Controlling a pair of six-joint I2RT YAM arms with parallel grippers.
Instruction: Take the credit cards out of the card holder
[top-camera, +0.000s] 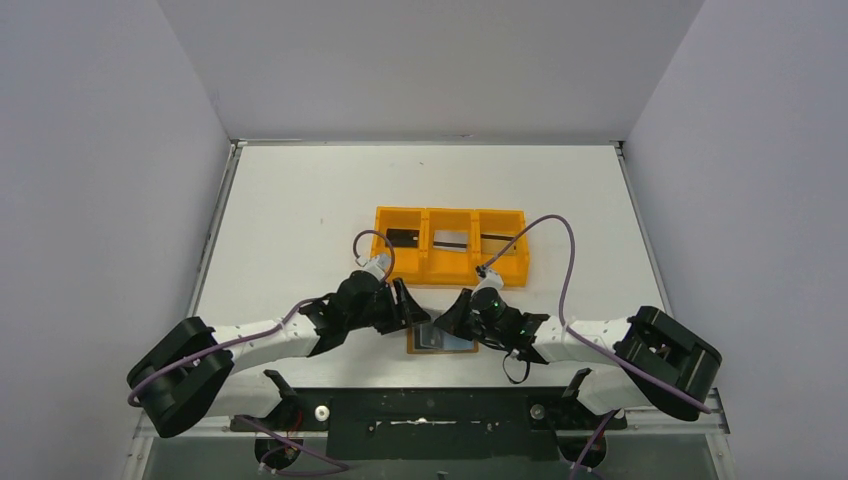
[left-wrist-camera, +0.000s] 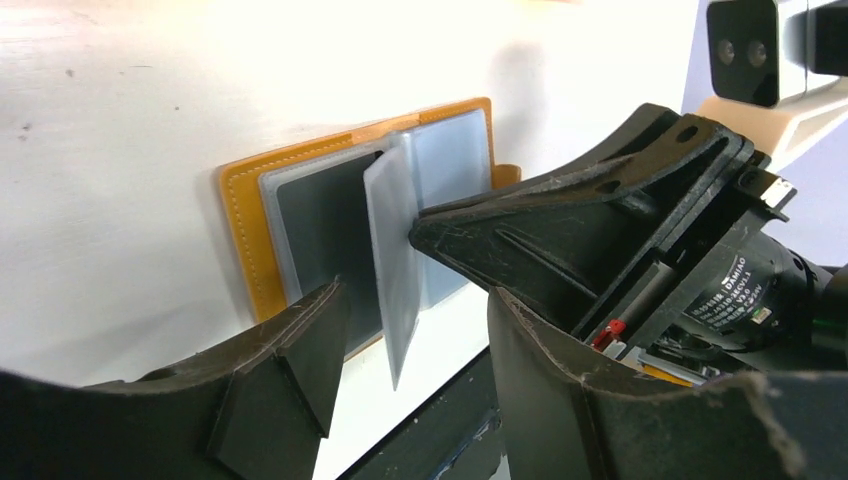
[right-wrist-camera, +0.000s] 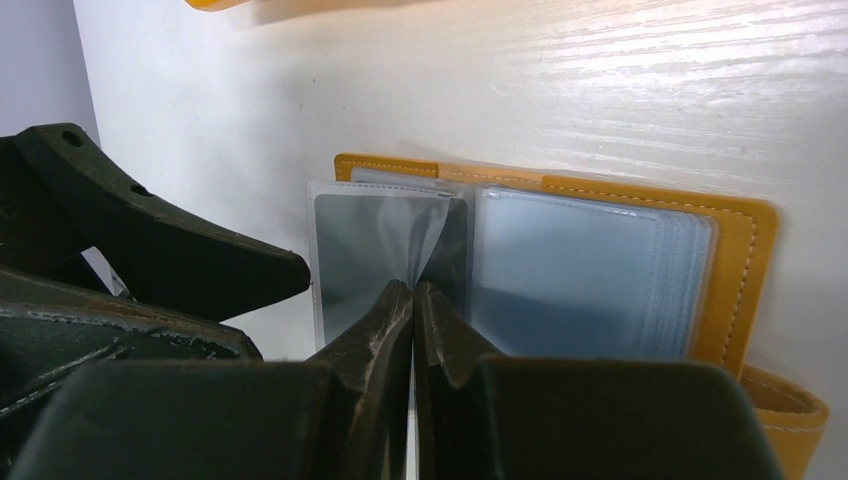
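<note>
Right end effector (right-wrist-camera: 413, 297) clenched on the card holder's (left-wrist-camera: 240, 230) sleeve (left-wrist-camera: 390, 270); we should ease the released left end effector (left-wrist-camera: 415, 295) onto the grey card (left-wrist-camera: 320, 230).

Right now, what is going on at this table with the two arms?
Both arms work at the card holder, which lies open on the table near their bases. The right gripper is shut on a clear sleeve of the holder and holds it upright. The left gripper is open and close to the holder, gripping nothing. A grey card sits in the pocket beside the raised sleeve, not yet taken out.
</note>
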